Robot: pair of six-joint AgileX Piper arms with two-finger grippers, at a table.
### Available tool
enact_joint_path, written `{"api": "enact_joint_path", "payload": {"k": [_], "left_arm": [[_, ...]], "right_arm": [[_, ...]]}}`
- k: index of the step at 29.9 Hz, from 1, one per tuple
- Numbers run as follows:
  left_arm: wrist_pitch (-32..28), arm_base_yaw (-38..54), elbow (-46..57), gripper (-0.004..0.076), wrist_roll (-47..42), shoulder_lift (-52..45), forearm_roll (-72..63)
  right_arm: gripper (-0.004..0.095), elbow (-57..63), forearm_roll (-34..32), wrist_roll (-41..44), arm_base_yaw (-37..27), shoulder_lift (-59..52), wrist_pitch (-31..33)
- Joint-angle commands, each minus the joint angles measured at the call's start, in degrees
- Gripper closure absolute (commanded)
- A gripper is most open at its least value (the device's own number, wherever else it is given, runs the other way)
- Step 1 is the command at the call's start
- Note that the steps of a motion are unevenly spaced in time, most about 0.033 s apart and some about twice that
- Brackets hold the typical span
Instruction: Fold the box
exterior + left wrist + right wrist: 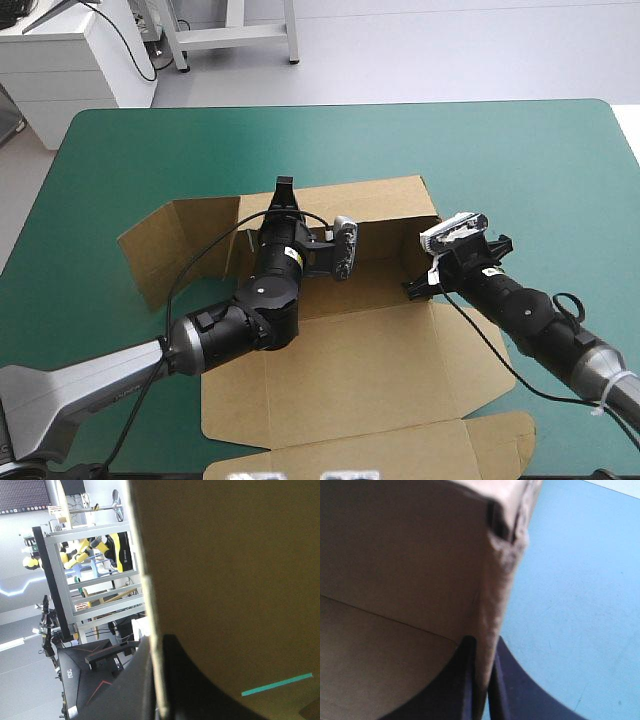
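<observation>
The brown box (350, 375) lies partly folded in the middle of the table, its back wall (360, 205) raised and its lid flat toward the near edge. My left gripper (284, 192) is shut on the top edge of the back wall. In the left wrist view its black fingers (200, 690) straddle the board's edge (150, 605). My right gripper (416, 287) is shut on the upright right side wall near the back corner. In the right wrist view the fingers (510, 680) pinch that wall's edge (492, 590), with the box's inside beside them.
A side flap (165, 245) of the box stands splayed out to the left on the teal-green cover (150, 140). The front flap (400, 450) reaches the table's near edge. Bare cover lies beyond the back wall and to the right (580, 605).
</observation>
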Motion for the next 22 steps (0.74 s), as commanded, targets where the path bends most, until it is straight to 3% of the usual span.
{"api": "enact_joint_path", "payload": {"k": [1, 5, 7, 12, 14, 16, 22], "left_arm": [[-3.2, -0.4, -0.8, 0.0731, 0.4, -1.7, -0.9], [-4.4, -0.4, -0.8, 0.0680, 0.4, -1.7, -0.9], [-5.0, -0.3, -0.8, 0.0569, 0.4, -1.7, -0.2], [-6.5, 0.2, -0.8, 0.0197, -1.3, -1.5, 5.0], [-6.9, 0.0, -0.8, 0.0130, -5.6, -1.5, 6.5], [-5.0, -1.3, -0.8, 0.0127, -7.7, -1.5, 7.1], [8.8, -9.0, -0.8, 0.0179, -9.1, -1.5, 6.6]], "right_arm": [[0.0929, -2.8, -1.6, -2.0, 0.0, -0.2, 0.4], [0.0929, -2.8, -1.6, -2.0, 0.0, 0.1, -0.3], [0.0929, -2.8, -1.6, -2.0, 0.0, 0.1, -0.5], [0.0929, -2.8, -1.7, -2.8, 0.0, 0.1, -1.5], [0.0929, -2.9, -1.3, -2.8, 0.0, 0.1, -3.0], [0.0929, -3.4, -0.8, -2.3, 0.0, 0.1, -3.8], [0.0929, -6.7, -1.1, -2.4, -0.3, 2.0, -5.5]]}}
